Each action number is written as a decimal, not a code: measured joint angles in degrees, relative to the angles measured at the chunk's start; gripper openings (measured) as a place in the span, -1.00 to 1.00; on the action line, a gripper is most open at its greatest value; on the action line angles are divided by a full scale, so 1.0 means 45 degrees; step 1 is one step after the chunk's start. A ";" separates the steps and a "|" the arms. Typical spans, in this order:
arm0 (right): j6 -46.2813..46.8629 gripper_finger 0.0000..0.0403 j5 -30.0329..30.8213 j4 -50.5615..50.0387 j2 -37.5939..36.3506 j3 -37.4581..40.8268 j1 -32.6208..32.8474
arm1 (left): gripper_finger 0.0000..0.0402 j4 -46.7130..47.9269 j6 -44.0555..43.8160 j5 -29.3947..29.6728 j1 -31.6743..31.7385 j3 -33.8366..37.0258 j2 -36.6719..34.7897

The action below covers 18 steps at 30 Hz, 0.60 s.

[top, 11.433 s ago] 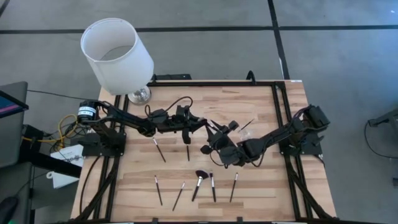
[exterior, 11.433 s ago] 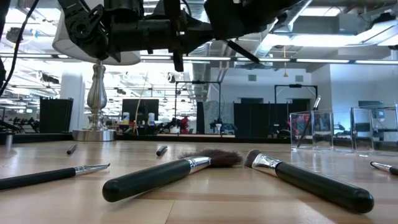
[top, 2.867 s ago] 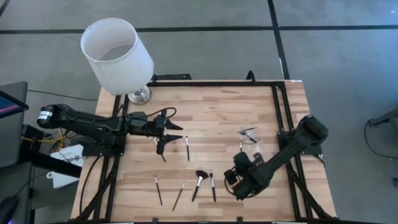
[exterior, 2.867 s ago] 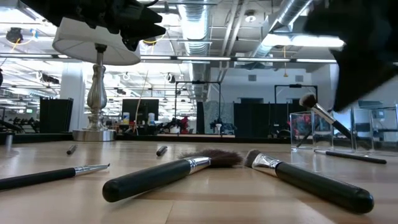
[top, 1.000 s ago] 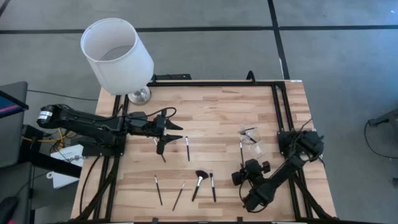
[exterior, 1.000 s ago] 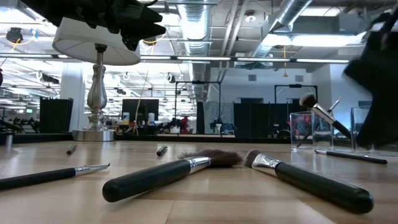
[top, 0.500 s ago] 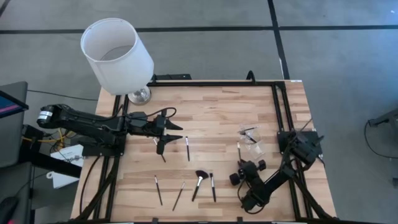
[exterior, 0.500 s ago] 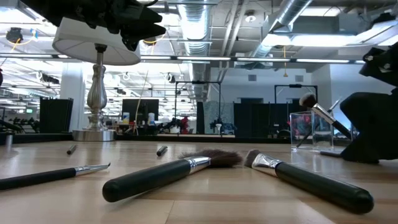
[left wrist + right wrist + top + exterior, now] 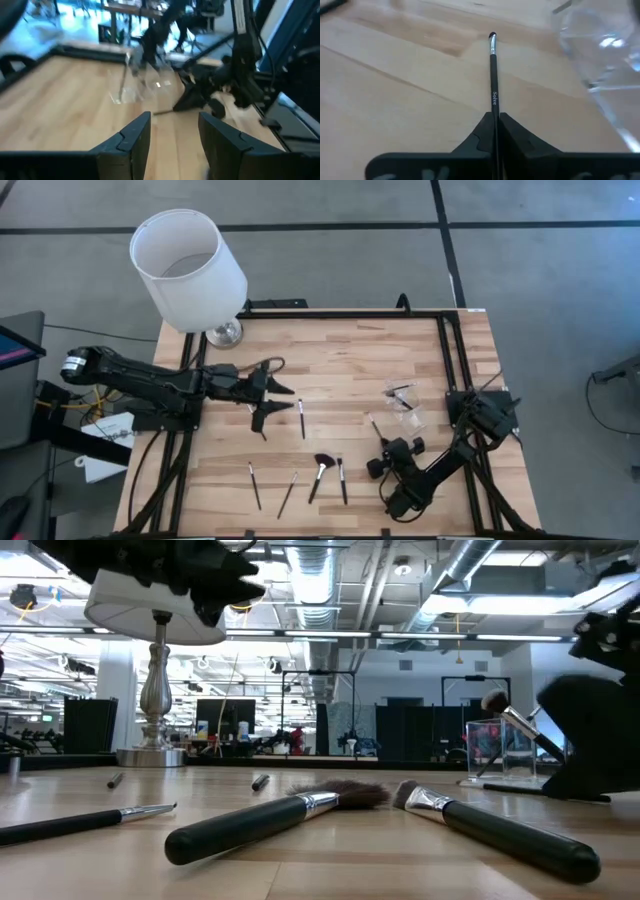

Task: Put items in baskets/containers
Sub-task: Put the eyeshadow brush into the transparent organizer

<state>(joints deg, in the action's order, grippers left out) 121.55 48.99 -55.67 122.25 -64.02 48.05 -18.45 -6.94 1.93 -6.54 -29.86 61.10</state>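
Overhead, a pale wooden desk [image 9: 340, 360] in a black frame stands on grey floor, with a white lampshade [image 9: 188, 268] at its far left corner. The right gripper [image 9: 383, 442] sits low near the clear container [image 9: 404, 404], clenched on a slim brush [image 9: 375, 427] whose tip slants toward the desk's far side. The left gripper [image 9: 272, 400] hangs above a brush lying on the left half [image 9: 256, 420], fingers spread and holding nothing. Another brush [image 9: 301, 419] lies just beside it, and four more lie in a row near the front edge, among them a fluffy-headed brush [image 9: 319, 476].

From desk height, an open hall with ceiling ducts and strip lights fills the background. The fluffy brush [image 9: 262, 819] and a thick-handled neighbour [image 9: 497, 831] lie head to head, and the container [image 9: 500, 751] holds a brush leaning out.

The left wrist camera shows its parted fingers [image 9: 131, 142], the container [image 9: 145, 82] blurred beyond.

The right wrist camera shows the grip: fingers [image 9: 485, 131] pinched on the handle of the held brush [image 9: 493, 75], bristles pointing straight ahead, the container's wall [image 9: 600, 55] just beside.
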 joint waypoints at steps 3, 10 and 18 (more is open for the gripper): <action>-0.0308 -0.98 0.0598 0.0737 -0.0549 -0.0235 -0.0085 | -0.19 -0.0373 -0.0613 -0.0004 -0.0521 0.0456 0.0952; -0.2680 -0.99 0.0862 0.2220 -0.0581 -0.0191 -0.0778 | -0.19 -0.5486 -0.3849 0.0037 -0.1072 0.0716 0.5762; -0.5351 -0.99 0.1016 0.3938 -0.0601 -0.0210 -0.1658 | -0.19 -0.9816 -0.7571 -0.0112 -0.0979 -0.1216 1.1613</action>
<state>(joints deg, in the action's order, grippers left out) 97.47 53.56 -37.95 119.55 -64.97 40.59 -62.62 -41.00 1.43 -10.95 -35.33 113.35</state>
